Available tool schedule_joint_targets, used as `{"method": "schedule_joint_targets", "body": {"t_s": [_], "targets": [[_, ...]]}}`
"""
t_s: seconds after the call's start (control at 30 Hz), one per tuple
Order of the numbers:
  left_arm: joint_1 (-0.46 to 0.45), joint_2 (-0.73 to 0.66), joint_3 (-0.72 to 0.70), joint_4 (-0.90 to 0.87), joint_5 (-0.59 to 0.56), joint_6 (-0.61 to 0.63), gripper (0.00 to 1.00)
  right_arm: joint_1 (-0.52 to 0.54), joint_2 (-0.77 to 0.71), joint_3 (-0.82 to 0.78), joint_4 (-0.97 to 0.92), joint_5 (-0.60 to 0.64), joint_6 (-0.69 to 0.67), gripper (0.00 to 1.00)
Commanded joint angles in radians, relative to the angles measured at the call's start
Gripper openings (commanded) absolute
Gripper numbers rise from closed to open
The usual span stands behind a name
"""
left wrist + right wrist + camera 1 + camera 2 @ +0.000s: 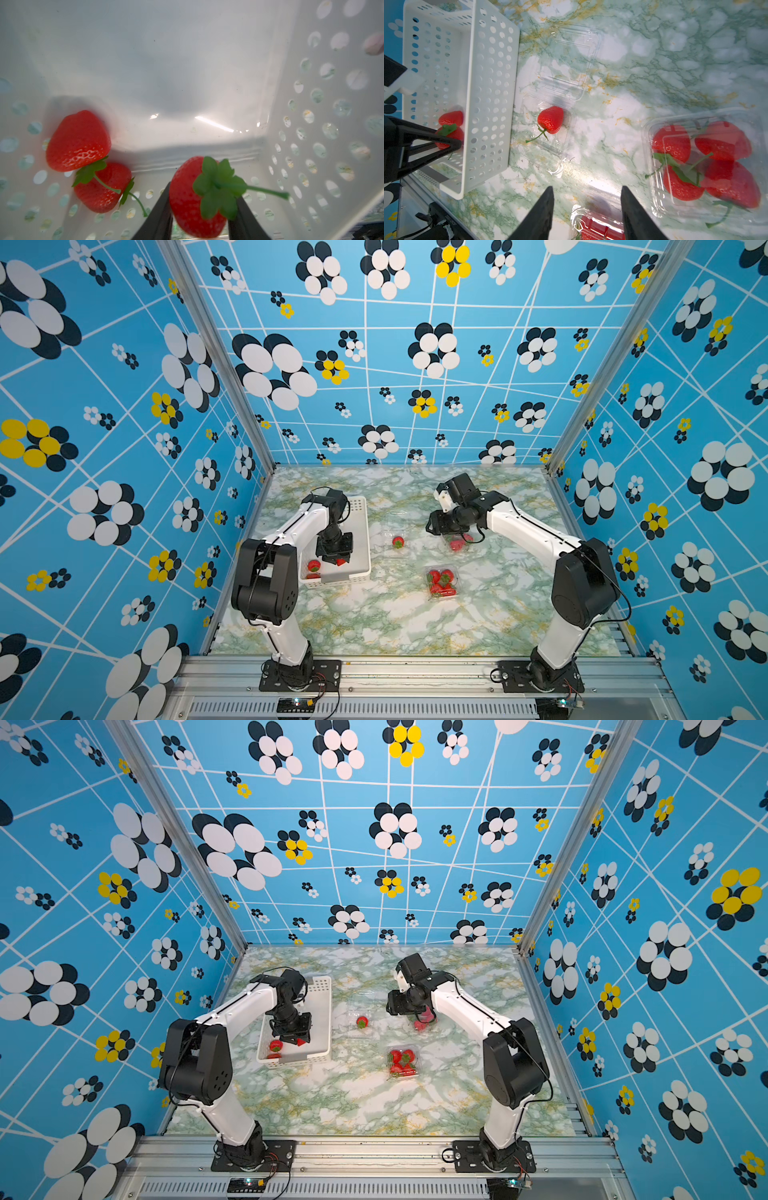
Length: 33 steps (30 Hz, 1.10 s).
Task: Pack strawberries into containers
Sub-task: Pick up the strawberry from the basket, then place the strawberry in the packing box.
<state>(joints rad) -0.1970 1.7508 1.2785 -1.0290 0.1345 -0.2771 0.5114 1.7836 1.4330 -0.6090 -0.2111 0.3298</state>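
My left gripper (202,193) is down inside the white basket (324,128), shut on a strawberry (187,199) with its green cap facing the camera. Two more strawberries (79,141) lie stacked against the basket wall. In both top views this gripper (334,558) sits at the basket's near end. My right gripper (586,188) stands open, holding nothing, above a clear container (591,209) with red strawberries in it. An open container (556,164) holds one strawberry (550,119). Another container (652,128) holds several strawberries.
The basket (361,514) stands at the table's left, beside the open container (395,526). The full container (456,572) sits nearer the front, in the middle. The marble table ends at an aluminium rail (415,668) in front.
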Motion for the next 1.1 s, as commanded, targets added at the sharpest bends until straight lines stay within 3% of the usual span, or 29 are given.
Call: {"method": "schedule_joint_targets", "body": {"t_s": [0.0, 0.37, 0.6, 0.87, 1.07], "targets": [[0.000, -0.022, 0.030, -0.030, 0.007, -0.014, 0.18, -0.009, -0.034, 0.017, -0.008, 0.021, -0.017, 0.53], [-0.063, -0.045, 0.138, -0.079, -0.015, -0.047, 0.18, -0.038, -0.081, -0.021, -0.015, 0.041, -0.023, 0.53], [-0.182, -0.038, 0.255, -0.109, -0.033, -0.103, 0.19, -0.079, -0.120, -0.062, -0.027, 0.053, -0.031, 0.53], [-0.345, 0.077, 0.386, -0.103, -0.025, -0.148, 0.20, -0.132, -0.158, -0.132, -0.015, 0.046, -0.037, 0.53], [-0.388, 0.197, 0.412, -0.050, 0.007, -0.147, 0.19, -0.142, -0.171, -0.159, -0.008, 0.043, -0.037, 0.53]]}}
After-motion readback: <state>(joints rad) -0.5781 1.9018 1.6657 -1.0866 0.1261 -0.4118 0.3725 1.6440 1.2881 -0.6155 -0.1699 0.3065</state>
